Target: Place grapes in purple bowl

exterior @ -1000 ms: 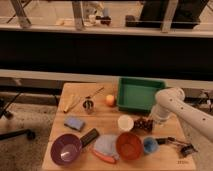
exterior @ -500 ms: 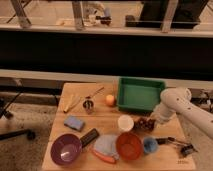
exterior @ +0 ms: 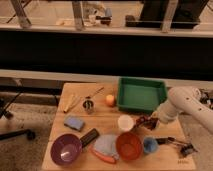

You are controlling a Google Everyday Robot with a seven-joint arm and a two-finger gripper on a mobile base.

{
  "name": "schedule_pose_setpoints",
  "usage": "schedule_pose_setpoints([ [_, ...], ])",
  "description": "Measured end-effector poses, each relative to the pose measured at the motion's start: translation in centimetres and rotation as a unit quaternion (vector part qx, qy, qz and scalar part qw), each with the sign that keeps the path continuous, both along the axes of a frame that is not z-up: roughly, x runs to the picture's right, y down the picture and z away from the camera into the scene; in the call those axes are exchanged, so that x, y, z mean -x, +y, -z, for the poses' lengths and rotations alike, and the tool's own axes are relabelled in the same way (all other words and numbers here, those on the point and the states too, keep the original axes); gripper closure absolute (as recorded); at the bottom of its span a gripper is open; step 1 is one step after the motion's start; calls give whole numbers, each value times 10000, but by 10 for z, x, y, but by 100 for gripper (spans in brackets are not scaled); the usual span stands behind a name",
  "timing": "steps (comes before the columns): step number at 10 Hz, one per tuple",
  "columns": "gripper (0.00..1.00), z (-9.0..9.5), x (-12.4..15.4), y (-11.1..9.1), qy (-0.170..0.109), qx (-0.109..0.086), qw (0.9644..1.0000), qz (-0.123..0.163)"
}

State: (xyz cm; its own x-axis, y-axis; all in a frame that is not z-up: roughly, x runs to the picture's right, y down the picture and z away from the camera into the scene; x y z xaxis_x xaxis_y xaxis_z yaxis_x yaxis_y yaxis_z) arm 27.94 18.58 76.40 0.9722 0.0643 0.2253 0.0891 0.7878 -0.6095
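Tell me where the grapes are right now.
The grapes are over the table's right side, just right of the white cup and below the green tray, held in the robot's hand.

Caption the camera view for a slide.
Gripper holding the grapes beside the white cup; purple bowl waits at the table's near left corner.

The dark grapes (exterior: 143,121) are held in the gripper (exterior: 149,122) jaws, the glossy purple bowl (exterior: 65,149) sitting upright well apart from them.
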Motion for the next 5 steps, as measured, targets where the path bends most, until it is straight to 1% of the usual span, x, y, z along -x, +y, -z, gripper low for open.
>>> schedule_pose_setpoints([
  [3, 100, 15, 3, -4, -170, -98, 9998, -52],
  [5, 100, 28, 5, -11, -304, -197, 9993, -103],
])
